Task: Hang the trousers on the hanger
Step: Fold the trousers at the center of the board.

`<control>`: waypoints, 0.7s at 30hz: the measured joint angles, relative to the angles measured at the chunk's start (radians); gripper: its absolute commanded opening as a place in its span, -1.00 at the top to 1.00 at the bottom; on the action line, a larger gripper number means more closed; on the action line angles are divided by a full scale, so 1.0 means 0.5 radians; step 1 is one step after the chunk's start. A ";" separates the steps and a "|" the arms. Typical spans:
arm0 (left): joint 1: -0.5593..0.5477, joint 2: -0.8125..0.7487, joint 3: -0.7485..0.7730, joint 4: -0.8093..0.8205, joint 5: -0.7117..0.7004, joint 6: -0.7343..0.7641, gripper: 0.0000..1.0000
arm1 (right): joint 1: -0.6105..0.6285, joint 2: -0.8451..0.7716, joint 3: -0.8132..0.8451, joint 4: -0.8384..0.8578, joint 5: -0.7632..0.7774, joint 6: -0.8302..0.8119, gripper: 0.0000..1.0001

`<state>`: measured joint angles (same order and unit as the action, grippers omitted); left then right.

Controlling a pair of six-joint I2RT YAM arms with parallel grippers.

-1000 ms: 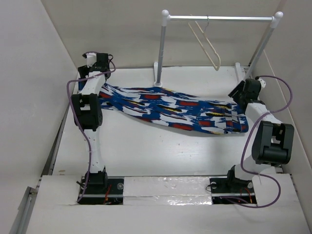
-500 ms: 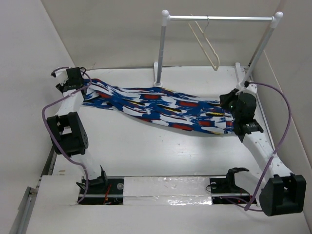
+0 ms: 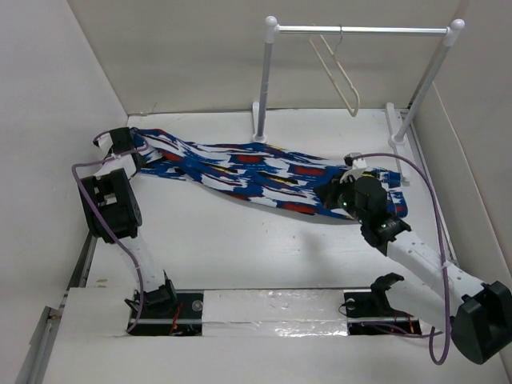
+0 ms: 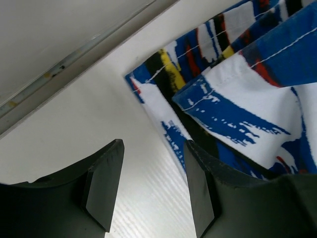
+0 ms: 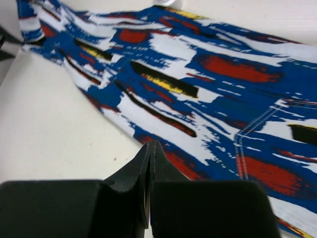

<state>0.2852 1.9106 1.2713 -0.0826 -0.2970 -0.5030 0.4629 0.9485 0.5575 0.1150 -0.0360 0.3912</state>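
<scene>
Streaked royal-blue fabric trousers (image 3: 264,180) lie flat on the white worktop (image 3: 240,248); the thin cream triangular hanger (image 3: 342,76) hangs bare. With left fingers (image 4: 101,188) released and right fingers (image 5: 129,186) clenched empty, the whole job seems left.

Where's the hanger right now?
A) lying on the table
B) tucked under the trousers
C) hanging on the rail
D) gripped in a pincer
C: the hanger hangs by its hook from the rail at the back, well apart from the trousers, which are spread on the table.
</scene>
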 measured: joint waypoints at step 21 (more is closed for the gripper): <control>-0.003 0.288 0.276 0.194 0.163 0.078 0.15 | 0.486 0.465 -0.003 0.116 0.003 -0.081 1.00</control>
<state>0.2836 2.0544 1.4094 0.0143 -0.2153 -0.4641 0.7059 1.1812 0.5560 0.1730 -0.0345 0.3508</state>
